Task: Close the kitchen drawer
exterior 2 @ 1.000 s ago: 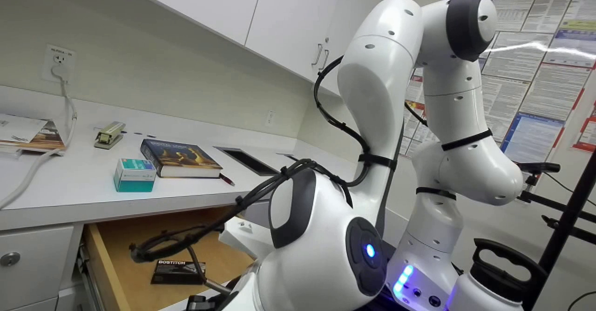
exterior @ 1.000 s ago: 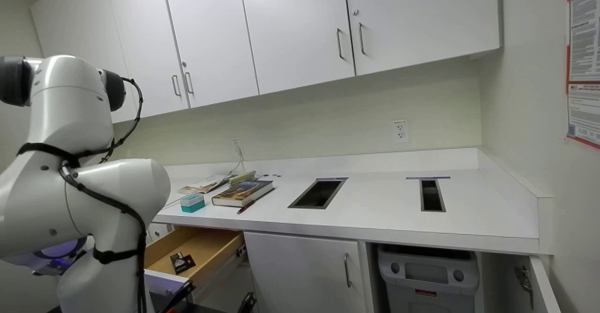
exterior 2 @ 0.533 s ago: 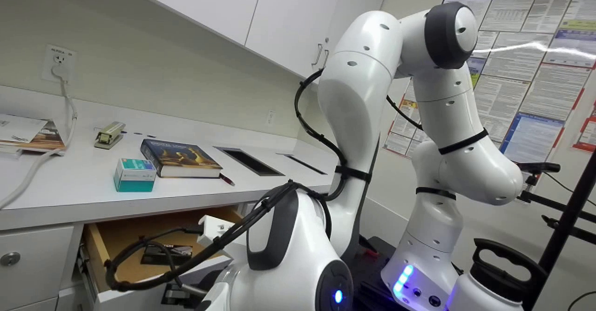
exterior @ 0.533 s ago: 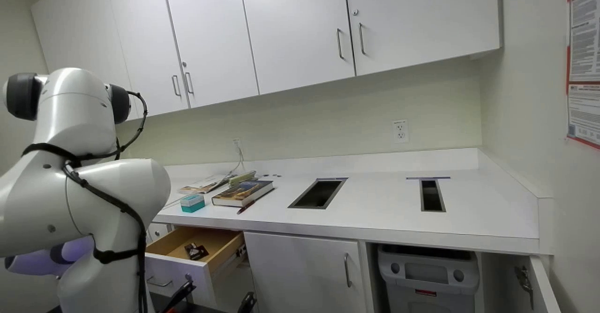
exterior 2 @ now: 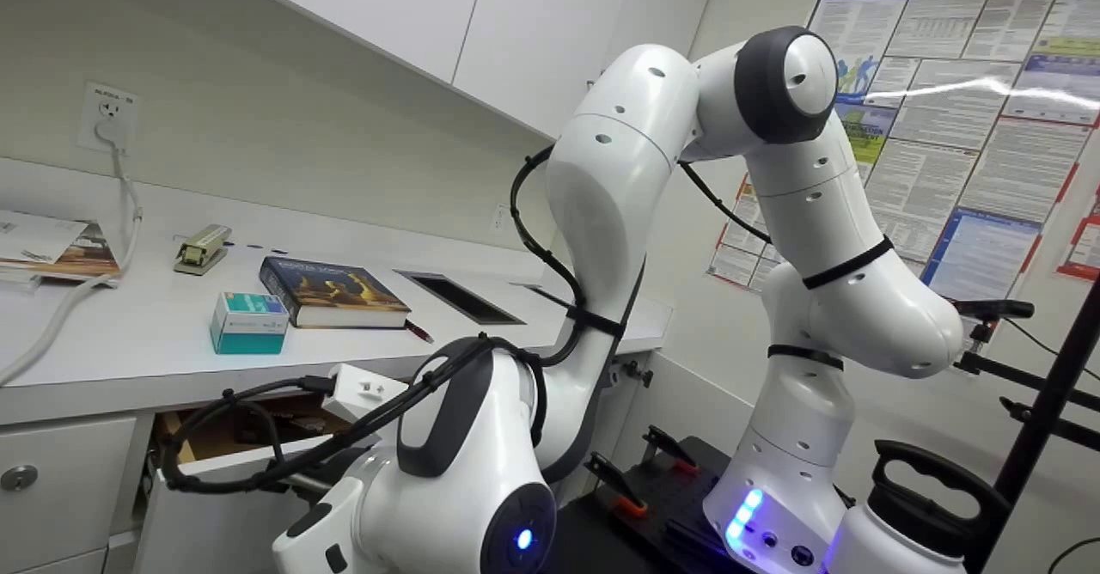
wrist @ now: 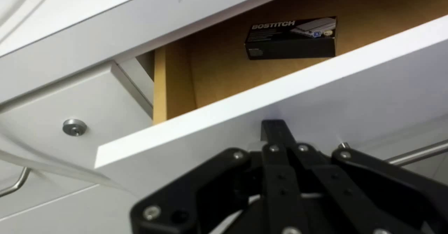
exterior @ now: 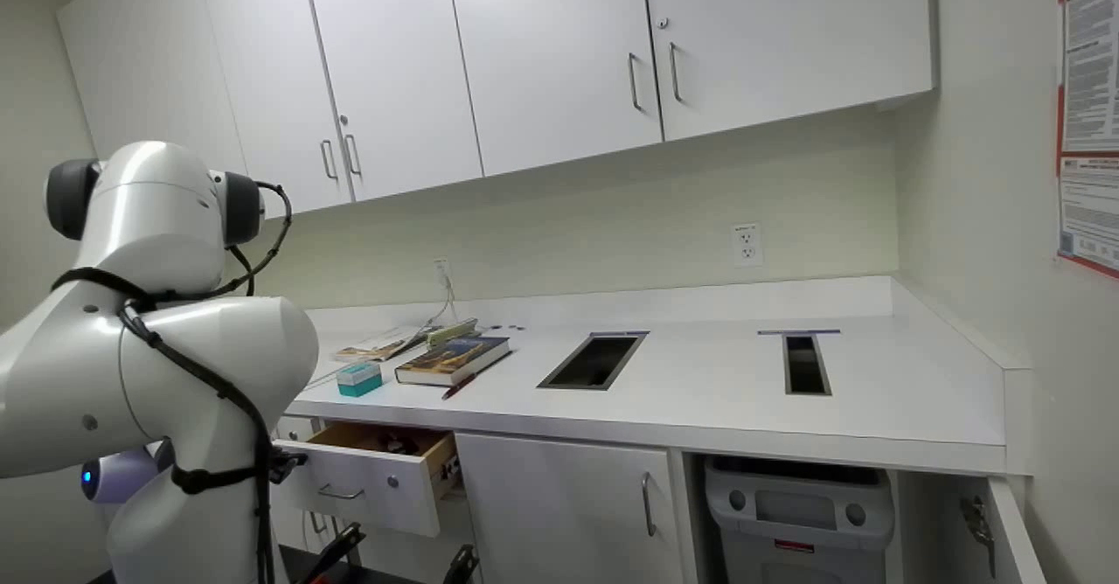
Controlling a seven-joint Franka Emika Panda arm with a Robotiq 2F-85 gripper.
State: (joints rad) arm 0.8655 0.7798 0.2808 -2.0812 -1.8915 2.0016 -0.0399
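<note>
The kitchen drawer is partly open below the counter. Its white front with a metal bar handle shows in an exterior view, and its front edge also shows in an exterior view. In the wrist view the drawer front crosses the frame, and a black Bostitch box lies on the tan wooden inside. My gripper is shut and empty, its fingertips at the outer face of the front, apparently touching it, beside the handle. In an exterior view the gripper is mostly hidden behind the arm.
The white counter edge overhangs the drawer. A book, a teal box and a stapler sit on the counter. A cabinet door stands open by a grey bin. Black clamps stand near the robot base.
The drawer has slid inward, so less of its inside shows and more of its front is visible. The arm has moved toward the counter along with it.
</note>
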